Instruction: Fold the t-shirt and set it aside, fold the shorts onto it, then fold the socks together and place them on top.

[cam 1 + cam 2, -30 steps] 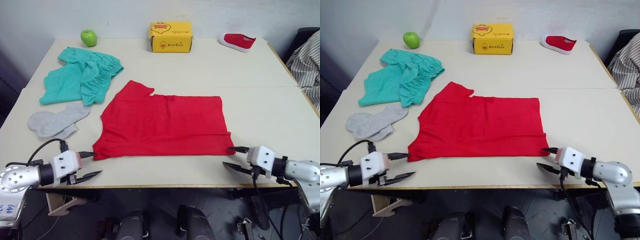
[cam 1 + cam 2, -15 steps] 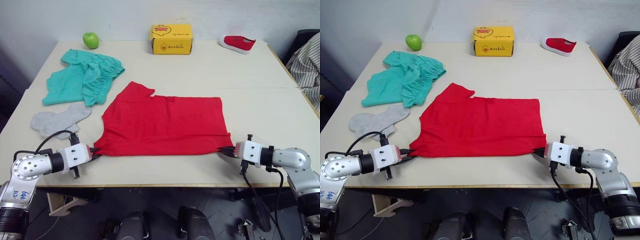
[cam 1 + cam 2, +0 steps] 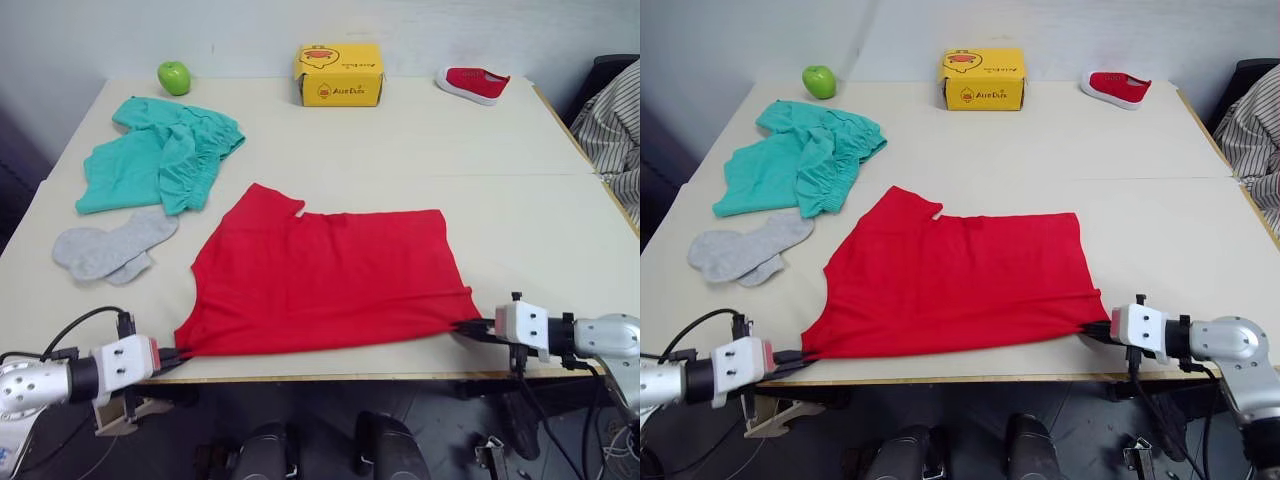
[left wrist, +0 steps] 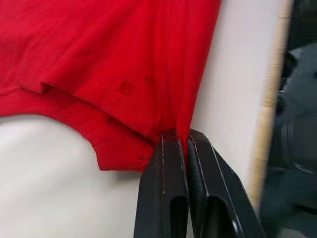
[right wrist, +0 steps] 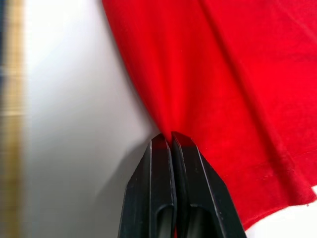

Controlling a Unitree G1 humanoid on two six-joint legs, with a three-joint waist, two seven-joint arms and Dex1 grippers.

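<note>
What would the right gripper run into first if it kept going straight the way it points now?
Only the plain red cloth t-shirt it is already shut on: the right gripper points toward the robot's left, low along the near edge of the beige table. Further on, likely the left gripper, though depth is unclear.

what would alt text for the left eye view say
A red t-shirt lies flat on a beige table, its two near corners pinched by the left gripper and right gripper. Teal shorts and grey socks lie at the left; a green apple, yellow box and red shoe line the far edge.
</note>
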